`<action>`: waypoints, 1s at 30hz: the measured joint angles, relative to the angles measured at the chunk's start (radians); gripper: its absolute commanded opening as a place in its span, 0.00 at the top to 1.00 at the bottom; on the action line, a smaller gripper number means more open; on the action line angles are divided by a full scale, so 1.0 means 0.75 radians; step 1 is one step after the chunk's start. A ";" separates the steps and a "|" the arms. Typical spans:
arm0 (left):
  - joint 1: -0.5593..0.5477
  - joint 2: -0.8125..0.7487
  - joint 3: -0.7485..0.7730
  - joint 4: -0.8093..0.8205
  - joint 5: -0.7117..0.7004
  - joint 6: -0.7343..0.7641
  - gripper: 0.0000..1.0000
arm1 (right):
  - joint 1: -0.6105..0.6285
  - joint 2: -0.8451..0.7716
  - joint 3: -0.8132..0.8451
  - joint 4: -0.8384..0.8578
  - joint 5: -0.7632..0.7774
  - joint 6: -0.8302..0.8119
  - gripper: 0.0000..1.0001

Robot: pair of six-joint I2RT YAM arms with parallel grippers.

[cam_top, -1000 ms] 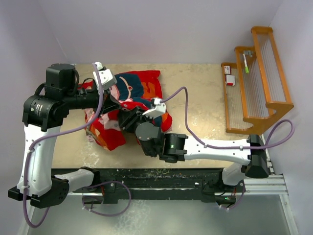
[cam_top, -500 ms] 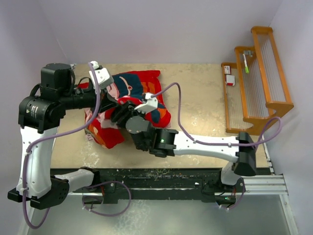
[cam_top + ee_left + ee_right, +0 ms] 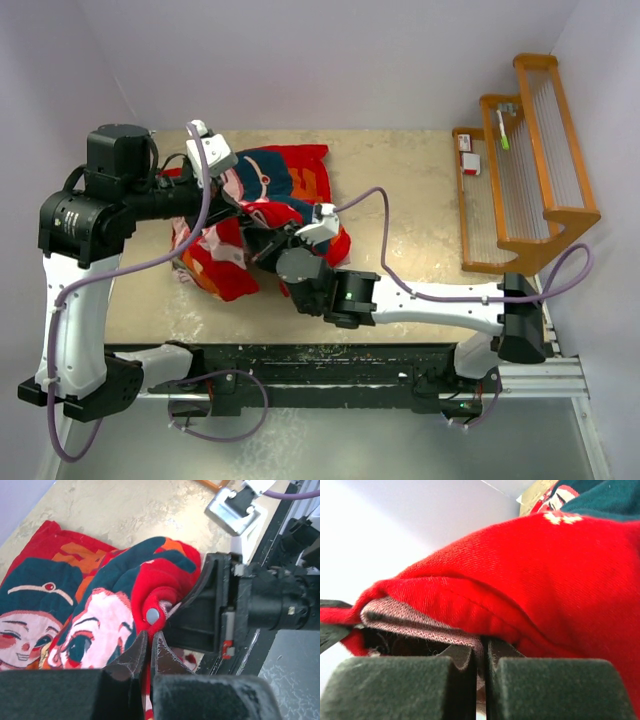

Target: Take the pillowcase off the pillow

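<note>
The red-orange pillowcase (image 3: 285, 175) with cartoon faces lies bunched at the table's left. In the left wrist view its faces (image 3: 75, 625) show. The pillow is hidden inside it. My left gripper (image 3: 240, 212) is shut on a red fold of the pillowcase, just below a grey snap button (image 3: 152, 614); its tips (image 3: 148, 641) pinch the cloth. My right gripper (image 3: 266, 246) is shut on the pillowcase's hem (image 3: 420, 622), pinching the mauve inner layer (image 3: 481, 652). The two grippers are close together at the cover's near edge. The right gripper's black body (image 3: 210, 610) shows in the left wrist view.
A wooden rack (image 3: 525, 160) with small items stands at the table's right edge. Light walls close the back and left. The right arm (image 3: 430, 300) stretches across the table's near edge. A purple cable (image 3: 375, 215) loops over the table's middle.
My right gripper swung left with the fabric and has come back right to about where it was. The left arm shifted slightly. The left stays shut on the pillowcase; the right has just closed on it.
</note>
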 measured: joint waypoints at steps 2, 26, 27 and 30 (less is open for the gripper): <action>-0.010 0.004 0.000 0.001 -0.047 0.005 1.00 | 0.001 -0.047 -0.065 0.022 -0.013 0.058 1.00; -0.007 -0.028 -0.059 0.417 -0.624 0.298 1.00 | 0.057 -0.229 -0.443 -0.461 0.086 0.483 1.00; -0.007 -0.031 -0.059 0.441 -0.646 0.317 1.00 | 0.067 -0.247 -0.489 -0.486 0.084 0.501 1.00; -0.010 -0.028 -0.056 0.449 -0.657 0.350 1.00 | 0.079 -0.319 -0.558 -0.502 0.086 0.544 1.00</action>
